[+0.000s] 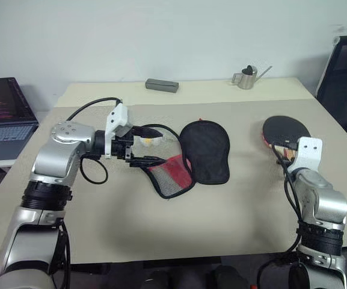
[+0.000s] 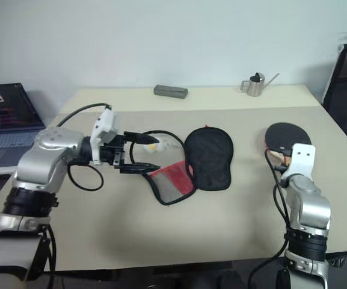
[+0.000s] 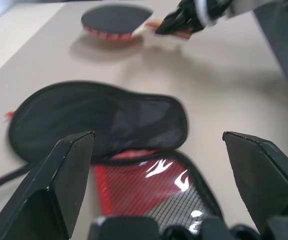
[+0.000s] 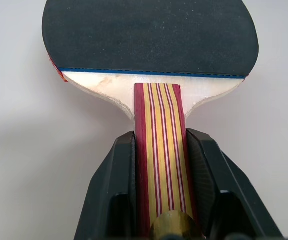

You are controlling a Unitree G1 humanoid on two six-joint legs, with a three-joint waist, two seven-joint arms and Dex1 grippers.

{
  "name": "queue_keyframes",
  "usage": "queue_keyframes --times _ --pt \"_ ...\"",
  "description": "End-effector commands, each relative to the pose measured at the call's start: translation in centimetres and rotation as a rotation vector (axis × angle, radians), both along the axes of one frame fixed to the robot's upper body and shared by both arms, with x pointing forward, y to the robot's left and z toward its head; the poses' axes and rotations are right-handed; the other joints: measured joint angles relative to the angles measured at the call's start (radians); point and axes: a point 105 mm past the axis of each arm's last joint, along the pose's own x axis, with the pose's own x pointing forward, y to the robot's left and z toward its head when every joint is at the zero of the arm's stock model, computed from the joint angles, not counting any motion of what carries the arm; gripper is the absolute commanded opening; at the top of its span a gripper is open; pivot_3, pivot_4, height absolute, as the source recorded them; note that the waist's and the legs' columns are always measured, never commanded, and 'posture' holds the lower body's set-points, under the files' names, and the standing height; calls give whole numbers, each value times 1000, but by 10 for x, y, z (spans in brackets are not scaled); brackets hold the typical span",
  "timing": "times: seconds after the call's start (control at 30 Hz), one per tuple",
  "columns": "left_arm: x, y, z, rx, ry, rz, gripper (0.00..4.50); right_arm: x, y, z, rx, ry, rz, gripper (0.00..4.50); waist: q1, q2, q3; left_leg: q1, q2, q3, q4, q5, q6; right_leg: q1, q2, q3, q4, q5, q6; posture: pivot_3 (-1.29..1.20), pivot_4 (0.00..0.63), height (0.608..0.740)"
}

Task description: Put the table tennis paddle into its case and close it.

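Paddle (image 4: 150,35): matt, finely grained black rubber face, bare pale wood below, striped glossy wooden handle. Case (image 1: 204,150): matt black cloth, with a red part under shiny mesh. Fingers (image 3: 64,185): smooth black plastic. Worktop (image 1: 233,205): smooth matt beige. Watering can (image 1: 245,77): brushed metal.

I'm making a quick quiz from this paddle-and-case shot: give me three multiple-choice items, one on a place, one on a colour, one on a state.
1. Where does the small metal can stand?
A. at the table's far edge
B. on the case
C. beside the laptop

2. What colour is the paddle face?
A. green
B. black
C. white

3. How is the case?
A. zipped shut
B. open, flap folded out
C. held up by both hands

Answers:
1. A, it stands at the far edge, right of the grey box.
2. B, the rubber shows black above the striped handle gripped by the right hand.
3. B, the red lining lies exposed before the open left hand.
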Motion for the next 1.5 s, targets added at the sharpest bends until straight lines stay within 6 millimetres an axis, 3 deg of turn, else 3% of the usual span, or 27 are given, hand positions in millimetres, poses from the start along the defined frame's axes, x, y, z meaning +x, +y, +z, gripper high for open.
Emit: queue_keyframes --times 0.03,0.3,0.5,0.63,0.93,1.5 --pt "-2 14 14 -18 -53 45 4500 -1 26 35 21 -88 82 1098 0 0 0 0 0 0 0 0 0 0 0 0 0 0 0 0 150 740" --pt "-5 42 14 -4 -54 125 4500 2 98 51 96 -87 282 1098 -2 0 0 -3 0 0 0 0 0 -5 0 1 2 0 0 0 150 740" --pt "-3 53 13 -2 -56 168 4500 7 136 44 120 -64 364 1098 -2 -1 0 -10 0 1 0 1 -1 -14 0 3 4 1 -1 0 150 740" --pt "-4 52 15 -7 -59 170 4500 6 160 30 124 -25 422 1098 -2 -1 -1 -10 0 1 0 1 -1 -14 0 3 4 1 -1 0 150 740" --pt "-3 51 15 -3 -60 172 4500 12 188 7 111 1 456 1098 -10 -1 -1 -9 0 3 0 1 -1 -14 1 4 4 1 -1 0 150 740" --pt "-3 49 14 -6 -64 176 4500 26 192 -27 59 39 416 1098 -22 -3 -2 -9 0 4 1 1 -1 -14 1 5 5 1 -1 0 150 740"
